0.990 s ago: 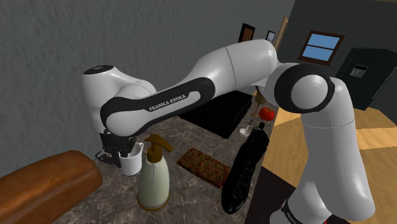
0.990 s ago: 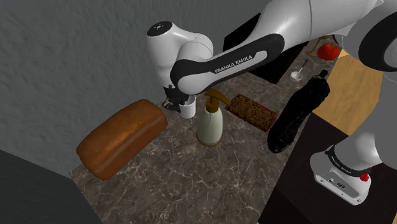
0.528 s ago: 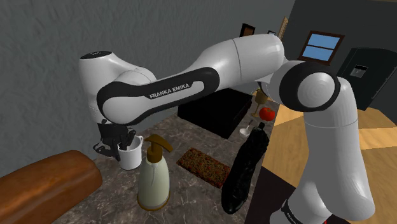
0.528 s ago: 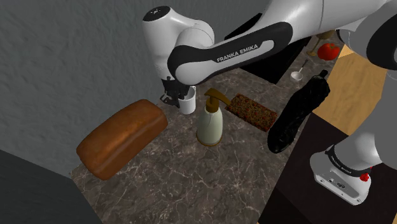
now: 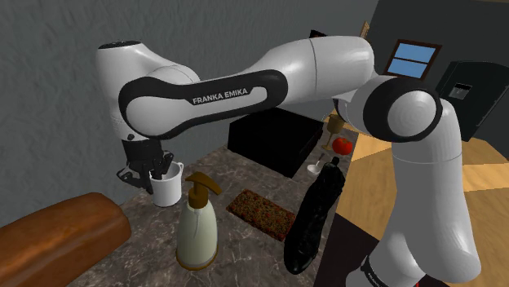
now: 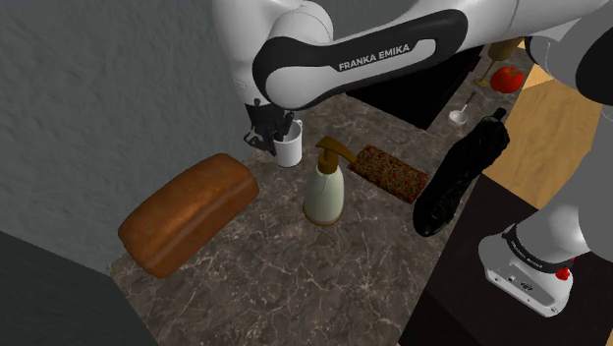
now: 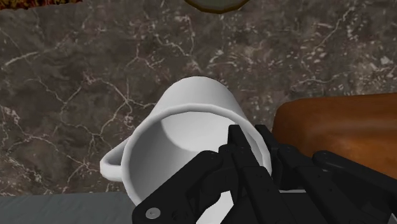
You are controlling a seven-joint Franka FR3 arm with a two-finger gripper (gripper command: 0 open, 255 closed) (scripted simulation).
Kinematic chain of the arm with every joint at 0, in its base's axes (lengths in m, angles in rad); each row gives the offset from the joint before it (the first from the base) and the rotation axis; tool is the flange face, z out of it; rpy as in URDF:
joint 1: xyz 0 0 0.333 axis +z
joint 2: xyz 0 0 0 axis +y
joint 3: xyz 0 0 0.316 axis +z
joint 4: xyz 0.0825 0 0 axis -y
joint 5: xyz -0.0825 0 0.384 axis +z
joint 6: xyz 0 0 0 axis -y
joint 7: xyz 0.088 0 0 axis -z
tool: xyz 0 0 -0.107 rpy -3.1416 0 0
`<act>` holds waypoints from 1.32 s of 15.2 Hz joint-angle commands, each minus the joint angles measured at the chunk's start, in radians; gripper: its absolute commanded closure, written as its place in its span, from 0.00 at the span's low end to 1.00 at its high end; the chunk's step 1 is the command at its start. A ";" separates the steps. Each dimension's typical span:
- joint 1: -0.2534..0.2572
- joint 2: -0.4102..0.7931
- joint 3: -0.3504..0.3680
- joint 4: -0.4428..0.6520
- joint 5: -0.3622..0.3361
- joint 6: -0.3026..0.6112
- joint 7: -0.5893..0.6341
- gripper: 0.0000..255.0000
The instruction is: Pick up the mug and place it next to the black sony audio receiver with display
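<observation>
**Operator:** Which step am I in?

**Spotter:** You're at the lift, I'd judge. Your black two-finger gripper (image 7: 254, 158) is clenched on the rim of the plain white handled mug (image 7: 191, 121), with one finger inside the wall and one outside. The mug sits close to the grey wall (image 5: 49, 73), between the long brown bread loaf (image 5: 57, 236) and the cream pump bottle with the tan nozzle (image 5: 197, 232). I can't tell whether its base has left the dark veined stone counter (image 6: 295, 285).

**Operator:** And the next move?

**Spotter:** You need height first. Then carry the mug along the wall toward the black boxy audio receiver (image 5: 276, 147), further down the counter. The bare strip of stone just this side of the receiver looks like your best landing spot.

**Operator:** How much room do I have?

**Spotter:** It's tight at the start, because the pump nozzle stands just beside the mug. Keep to the wall side until you're past it. The red-brown patterned mat (image 5: 261, 214) and the long lumpy black object (image 5: 314, 216) lie nearer the counter's open edge, well apart from that lane, so don't drift toward them. You're holding the mug by one side of the rim, so it may swing if you hurry. Set it down beside the receiver, not against it.
</observation>
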 commanded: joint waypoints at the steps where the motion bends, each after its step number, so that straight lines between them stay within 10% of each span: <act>1: 0.003 -0.003 0.002 0.021 0.002 -0.024 -0.001 1.00; 20: 0.044 0.022 0.005 0.321 0.000 -0.294 -0.026 1.00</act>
